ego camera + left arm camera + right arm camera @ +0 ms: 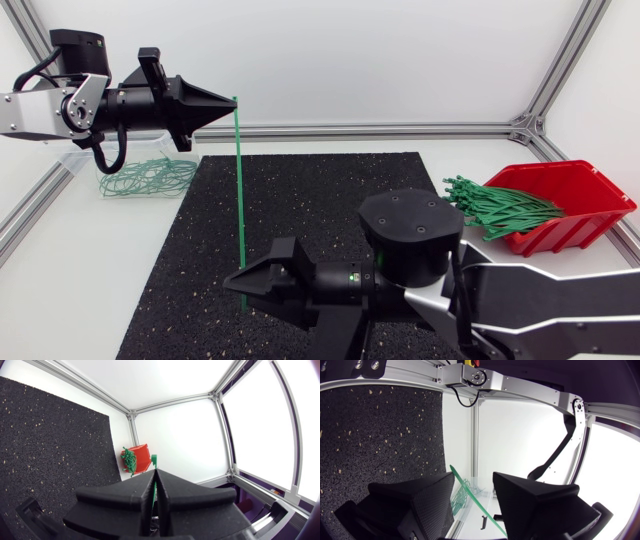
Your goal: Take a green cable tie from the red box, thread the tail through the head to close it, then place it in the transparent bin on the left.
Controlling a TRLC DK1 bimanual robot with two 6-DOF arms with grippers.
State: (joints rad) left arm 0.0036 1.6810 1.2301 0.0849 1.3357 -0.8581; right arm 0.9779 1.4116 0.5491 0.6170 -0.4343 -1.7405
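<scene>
My left gripper [230, 103], up at the back left above the mat, is shut on the head end of a green cable tie [239, 190], which hangs straight down. From the left wrist view the tie's head [154, 459] pokes out past the pressed fingertips of the left gripper [155, 472]. Near the mat's front, my right gripper [232, 284] stands open around the tail. In the right wrist view the tie [472, 492] crosses the gap of the right gripper [474, 480], nearer one finger. The red box [570, 195] holds several green ties [500, 208]. The transparent bin [80, 165] is under the left arm.
A black speckled mat [320, 200] covers the table's middle. Closed green ties [150, 178] lie in the transparent bin. The frame's aluminium rails [400, 130] run along the back and side edges. The red box [141, 457] also shows beyond the left gripper's tips.
</scene>
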